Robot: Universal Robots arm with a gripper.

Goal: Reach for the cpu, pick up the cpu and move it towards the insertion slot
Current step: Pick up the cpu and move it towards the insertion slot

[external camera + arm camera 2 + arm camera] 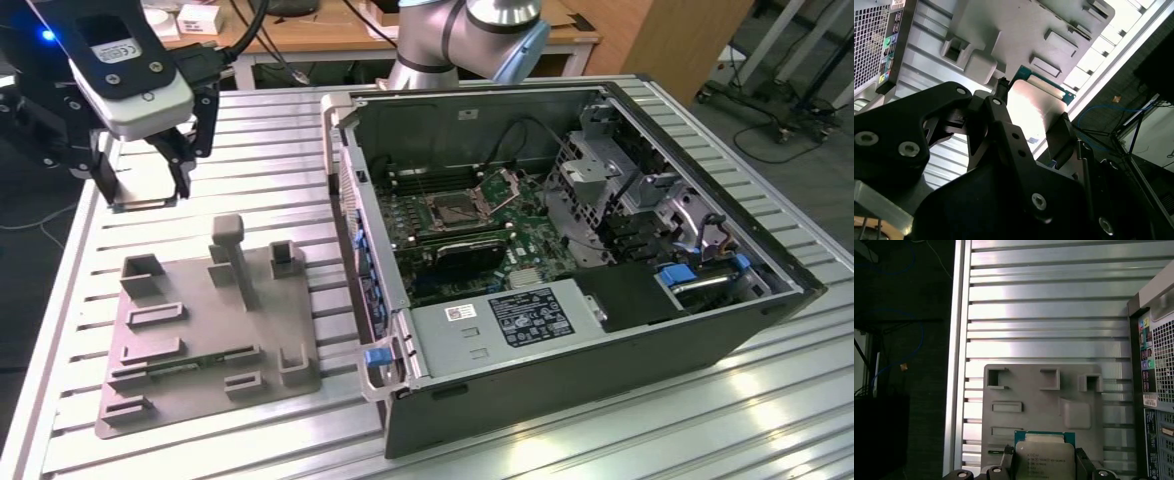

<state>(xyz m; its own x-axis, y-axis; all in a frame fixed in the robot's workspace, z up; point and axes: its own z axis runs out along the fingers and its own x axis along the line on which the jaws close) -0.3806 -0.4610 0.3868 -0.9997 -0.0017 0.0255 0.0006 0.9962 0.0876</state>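
1. First wrist view: the cpu [1044, 464] is pinched at two opposite edges, with its silver lid facing the camera and a green rim showing.
2. The gripper [143, 193] is clamped on that chip. It hangs above the slatted table [267, 130], beyond the grey fixture [200, 330], at the exterior view's left.
3. The insertion slot [458, 210] lies well apart, inside the open computer case [601, 370], with its lid plate [514, 183] raised.
4. I judge this to be the carry. I'd hold the chip level, keep a firm grip and pass above the case wall.
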